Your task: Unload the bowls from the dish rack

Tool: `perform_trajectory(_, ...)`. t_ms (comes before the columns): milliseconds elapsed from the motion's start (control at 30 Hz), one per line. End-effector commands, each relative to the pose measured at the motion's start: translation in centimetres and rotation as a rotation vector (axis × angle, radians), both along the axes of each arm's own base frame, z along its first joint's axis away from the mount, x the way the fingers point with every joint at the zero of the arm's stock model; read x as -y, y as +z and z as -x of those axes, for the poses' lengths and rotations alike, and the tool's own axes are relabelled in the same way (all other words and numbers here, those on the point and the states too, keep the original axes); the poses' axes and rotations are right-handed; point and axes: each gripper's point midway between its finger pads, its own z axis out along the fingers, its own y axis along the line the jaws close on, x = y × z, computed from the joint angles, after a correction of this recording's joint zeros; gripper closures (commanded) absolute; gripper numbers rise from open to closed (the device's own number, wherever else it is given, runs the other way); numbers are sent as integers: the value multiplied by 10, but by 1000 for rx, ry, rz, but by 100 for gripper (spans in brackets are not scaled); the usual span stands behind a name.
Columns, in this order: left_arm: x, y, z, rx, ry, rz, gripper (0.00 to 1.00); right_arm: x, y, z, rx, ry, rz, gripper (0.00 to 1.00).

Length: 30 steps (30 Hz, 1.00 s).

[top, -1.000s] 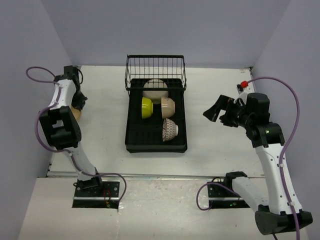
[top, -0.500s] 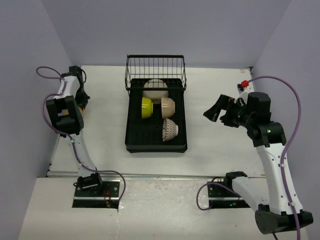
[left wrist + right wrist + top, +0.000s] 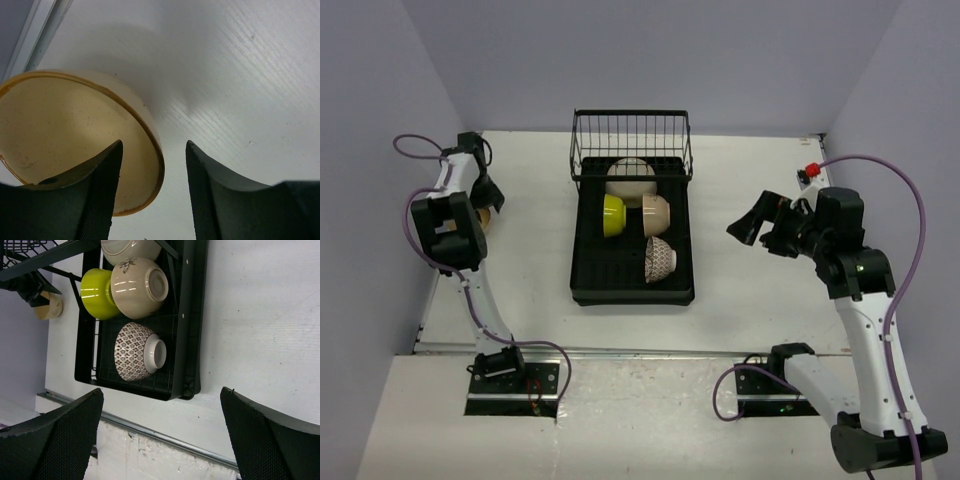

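The loose cream bowl sits mouth-up on the table, directly under my left claw. That claw is part-open. One finger is down inside the bowl and the other outside, with the wall and rim between them and daylight on the outer side, so it's straddling, not pinching.

Reads as glazed ceramic to me: rigid, some heft, slick, chips if dropped. A rim pinch with one finger in and one out is the sane hold. Set it down flat.

The other four are in the dish rack, well apart from the left claw, off to its right, and ahead of my right claw:
- net-pattern bowl is nearest the right claw
- lime-yellow bowl sits against a plain cream bowl to its right
- larger cream bowl is furthest, at the wire basket end

The net-pattern and plain cream bowls lie tipped with foot rings turned towards the right claw, rims away. I'd expect to reach over the top to get a finger inside.

Right claw is fully wide, holding nothing, well clear of the rack.

Views:
- Left wrist is the only one showing the finger-to-rim gap.
- Top view hides the loose bowl almost entirely behind the arm, but gives the layout and both claws' standoff.
- Right wrist gives bowl tilt and foot rings, and catches the loose bowl small, far off beyond the rack.
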Motion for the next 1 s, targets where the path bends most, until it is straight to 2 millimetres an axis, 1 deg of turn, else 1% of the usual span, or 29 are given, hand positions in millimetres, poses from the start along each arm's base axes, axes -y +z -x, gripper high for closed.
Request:
perform_trajectory(0, 7, 39, -11, 131, -8, 28, 45, -1, 7, 1, 20, -12, -14, 1)
perform_trajectory(33, 10, 43, -10, 141, -6, 38, 43, -1, 7, 1, 21, -12, -16, 1)
perform_trajectory(67, 13, 63, -10, 191, -7, 42, 42, -1, 7, 2, 22, -13, -14, 1)
perform_trajectory(100, 17, 75, -13, 239, -3, 53, 40, -1, 8, 2, 23, -11, -15, 1)
perform_trajectory(133, 26, 81, -8, 264, -13, 88, 36, -2, 8, 2, 24, -10, -13, 1)
perform_trajectory(167, 33, 120, -5, 370, -29, 85, 34, -2, 8, 2, 23, -8, -12, 1)
perform_trajectory(200, 41, 137, -5, 437, -34, 116, 32, -2, 7, 1, 18, -8, -11, 1)
perform_trajectory(233, 48, 153, 0, 492, -49, 134, 31, -2, 8, 0, 19, -7, -6, 1)
perform_trajectory(267, 59, 173, 20, 557, -63, 152, 31, -2, 7, -1, 17, -4, -5, 1)
perform_trajectory(300, 77, 180, 26, 589, -82, 208, 30, -2, 6, -2, 17, -3, -3, 1)
perform_trajectory(333, 97, 181, 35, 592, -120, 246, 32, -2, 2, -5, 5, -6, 0, 1)
perform_trajectory(367, 115, 173, 54, 600, -144, 265, 32, -1, 0, -7, 0, -16, 8, 1)
perform_trajectory(400, 150, 171, 62, 623, -201, 376, 32, 1, -3, -10, -11, -27, 14, 1)
perform_trajectory(433, 167, 168, 71, 646, -230, 440, 32, 3, -8, -14, -27, -44, 25, 1)
perform_trajectory(467, 182, 182, 75, 732, -274, 477, 32, 8, -11, -17, -34, -72, 42, 2)
perform_trajectory(500, 211, 164, 90, 701, -316, 573, 32, 10, -12, -20, -35, -85, 46, 2)
perform_trajectory(533, 224, 169, 94, 737, -360, 605, 32, 11, -13, -24, -31, -94, 50, 1)
perform_trajectory(567, 247, 181, 103, 807, -438, 644, 32, 14, -15, -27, -33, -114, 57, 1)
perform_trajectory(633, 264, 193, 117, 858, -502, 713, 32, 12, -15, -31, -37, -116, 53, 1)
perform_trajectory(667, 269, 205, 125, 904, -532, 735, 33, 11, -17, -35, -44, -113, 49, 1)
perform_trajectory(700, 277, 200, 135, 887, -545, 785, 33, 9, -18, -36, -50, -108, 41, 1)
perform_trajectory(733, 280, 207, 144, 912, -564, 806, 33, 8, -17, -38, -44, -104, 35, 1)
perform_trajectory(767, 283, 212, 148, 939, -583, 827, 33, 8, -18, -39, -45, -102, 34, 1)
perform_trajectory(800, 290, 214, 156, 935, -590, 880, 33, 7, -20, -39, -49, -99, 33, 1)
perform_trajectory(833, 294, 211, 165, 943, -601, 903, 33, 7, -20, -40, -44, -99, 32, 1)
perform_trajectory(867, 300, 217, 170, 964, -614, 940, 33, 7, -21, -40, -43, -98, 33, 1)
perform_trajectory(900, 304, 216, 175, 962, -619, 960, 33, 7, -23, -39, -47, -99, 36, 1)
perform_trajectory(933, 307, 208, 182, 956, -617, 979, 33, 7, -24, -39, -43, -96, 37, 1)
perform_trajectory(967, 312, 219, 184, 1010, -624, 1018, 33, 7, -26, -39, -47, -95, 38, 1)
